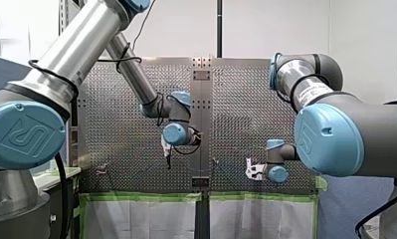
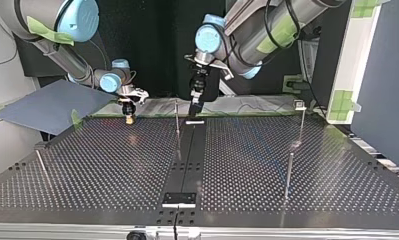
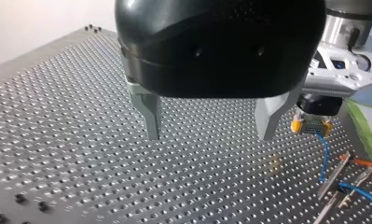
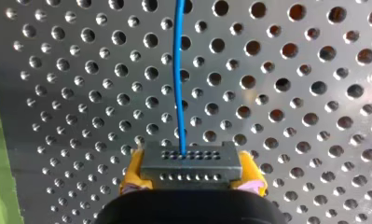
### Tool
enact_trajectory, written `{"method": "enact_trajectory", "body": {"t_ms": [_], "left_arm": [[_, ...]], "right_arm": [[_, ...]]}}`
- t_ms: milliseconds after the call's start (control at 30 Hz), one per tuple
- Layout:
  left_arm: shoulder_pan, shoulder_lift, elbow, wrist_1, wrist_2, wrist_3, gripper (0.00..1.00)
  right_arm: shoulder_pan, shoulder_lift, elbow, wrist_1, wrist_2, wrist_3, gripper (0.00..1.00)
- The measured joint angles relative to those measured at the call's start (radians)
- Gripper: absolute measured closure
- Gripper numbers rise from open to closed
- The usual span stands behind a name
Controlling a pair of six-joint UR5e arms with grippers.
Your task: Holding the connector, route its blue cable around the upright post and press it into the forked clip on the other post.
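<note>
Two hands in play, one loaded. The right hand (image 4: 189, 186) was clenched on the connector (image 4: 189, 161), with yellow pads (image 4: 130, 175) pinching the grey block from both sides. It sat just above the perforated tabletop (image 2: 112, 165), near the far edge at the top view's left.

The blue cable (image 4: 178, 79) left the connector's face and ran straight ahead of the hand over the holes. In the left wrist view it dropped from the connector toward the foot of some thin posts (image 3: 334, 176) close by, where a second blue run showed. Could not tell whether it touched any of them.

The left hand (image 3: 210, 136) was released, metal fingers (image 3: 152, 119) wide apart with nothing between them, hovering over bare plate.

Judged step: opening of the routing. Connector secured; cable not seen wrapped round a post or seated in a clip. The top view showed a slim upright post (image 2: 177, 120) beside the middle strip (image 2: 189, 160), and a headed post (image 2: 302, 125) at the view's right. Fork too small to confirm.

Next move, as reckoned: right hand carries the connector in an arc round the upright post, with the cable taut and low against the shaft. Then across to the clip post and down into the fork, without slackening the grip.
</note>
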Motion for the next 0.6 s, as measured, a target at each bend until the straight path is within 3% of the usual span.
{"method": "enact_trajectory", "body": {"t_ms": [367,600], "left_arm": [[-0.008,0.096,-0.096,0.042,0.002,0.013,0.00],[-0.009,0.152,-0.152,0.044,0.004,-0.012,0.00]], "right_arm": [[0.005,0.000,0.000,0.000,0.000,0.000,1.00],[0.005,0.000,0.000,-0.001,0.000,0.001,1.00]]}}
